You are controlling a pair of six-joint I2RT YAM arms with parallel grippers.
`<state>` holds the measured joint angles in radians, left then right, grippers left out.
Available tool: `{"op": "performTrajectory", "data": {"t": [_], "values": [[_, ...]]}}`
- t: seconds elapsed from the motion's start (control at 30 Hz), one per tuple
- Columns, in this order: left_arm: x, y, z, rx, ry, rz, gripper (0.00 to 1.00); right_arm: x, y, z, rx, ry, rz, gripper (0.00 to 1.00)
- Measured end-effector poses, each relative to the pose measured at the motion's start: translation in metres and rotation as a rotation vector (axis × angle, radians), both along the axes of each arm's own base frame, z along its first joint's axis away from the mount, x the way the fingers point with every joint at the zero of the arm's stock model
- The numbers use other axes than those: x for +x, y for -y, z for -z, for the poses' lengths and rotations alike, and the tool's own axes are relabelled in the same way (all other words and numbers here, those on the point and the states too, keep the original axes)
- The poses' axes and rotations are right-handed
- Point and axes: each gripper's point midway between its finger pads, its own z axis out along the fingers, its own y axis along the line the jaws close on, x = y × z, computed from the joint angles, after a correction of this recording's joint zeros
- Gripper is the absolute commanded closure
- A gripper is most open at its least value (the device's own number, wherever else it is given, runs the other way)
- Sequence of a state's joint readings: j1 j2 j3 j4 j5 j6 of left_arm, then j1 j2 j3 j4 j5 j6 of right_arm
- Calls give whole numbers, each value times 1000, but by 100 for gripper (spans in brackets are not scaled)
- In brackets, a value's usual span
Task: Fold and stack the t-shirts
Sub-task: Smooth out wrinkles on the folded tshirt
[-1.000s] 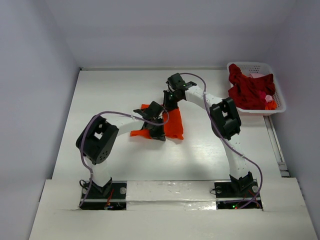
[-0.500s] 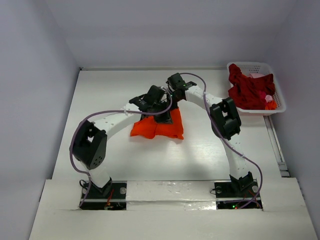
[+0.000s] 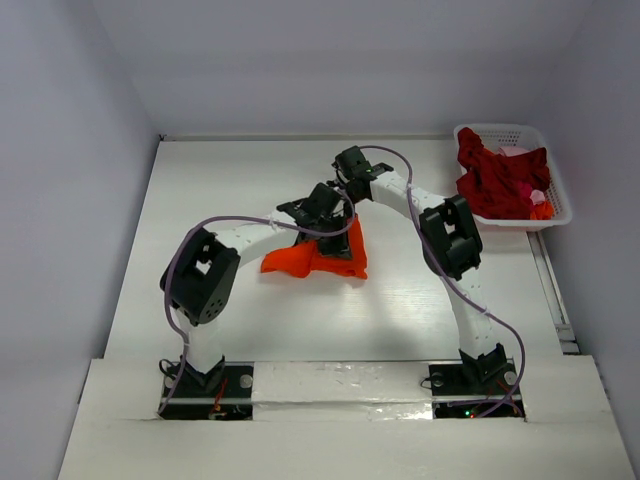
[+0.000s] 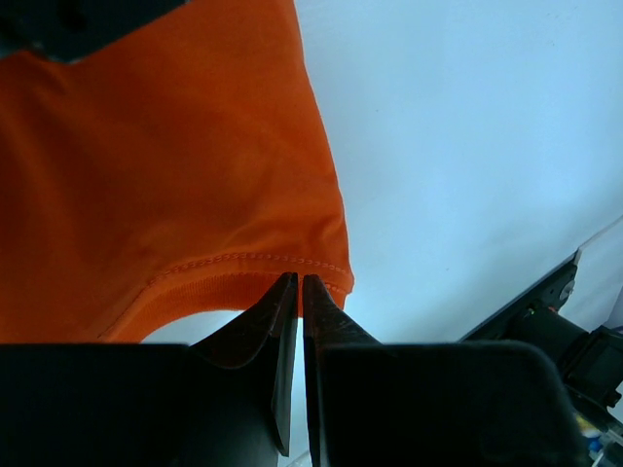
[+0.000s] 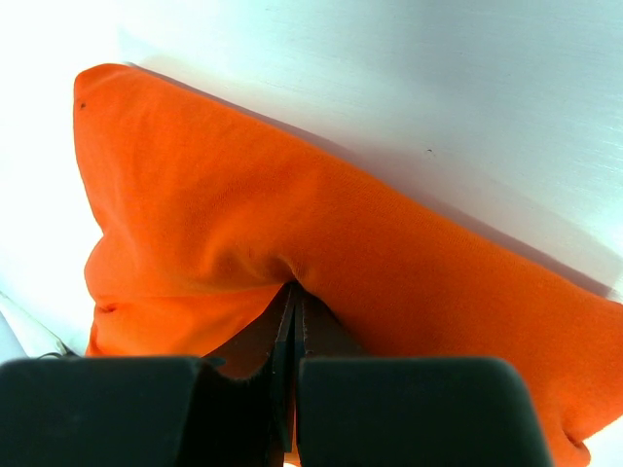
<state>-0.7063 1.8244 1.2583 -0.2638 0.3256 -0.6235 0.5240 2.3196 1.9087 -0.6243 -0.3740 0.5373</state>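
Crumpled bright orange t-shirt (image 3: 287,262)

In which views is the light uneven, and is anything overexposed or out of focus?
Top external view: even light, soft shadows on the table, nothing overexposed. Right wrist view: the table beside the orange t-shirt is washed out to white; a dark shadow follows the cloth's upper edge. Left wrist view: the table looks bluish, the cloth is sharp, the left end effector is dark.

Matt cloth t-shirt (image 4: 175,165) on smooth table (image 4: 467,146).
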Motion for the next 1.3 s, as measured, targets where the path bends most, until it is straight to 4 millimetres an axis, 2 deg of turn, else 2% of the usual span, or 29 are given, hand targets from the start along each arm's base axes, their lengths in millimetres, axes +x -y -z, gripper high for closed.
{"op": "performTrajectory", "data": {"t": [0.17,0.43,0.8,0.9,1.0,1.1,1.2,1.3], "values": [[-4,6,6,-1,-8,17,96,0,0,0,0,0,0,100],[-16,7,32,53,-54,61,96,3,4,4,-7,0,7,100],[-23,-1,38,91,-48,112,96,2,5,7,-14,-7,2,100],[-35,-7,36,99,-72,129,96,3,4,5,-11,-4,1,100],[-46,-13,24,112,-83,136,96,4,4,4,-9,1,2,100],[-45,-17,-4,98,-26,112,96,5,5,4,-9,0,4,100],[-35,-23,-38,73,68,51,96,6,5,4,-9,0,6,100],[-15,-39,-60,71,144,-64,97,6,5,4,-9,0,6,100]]}}
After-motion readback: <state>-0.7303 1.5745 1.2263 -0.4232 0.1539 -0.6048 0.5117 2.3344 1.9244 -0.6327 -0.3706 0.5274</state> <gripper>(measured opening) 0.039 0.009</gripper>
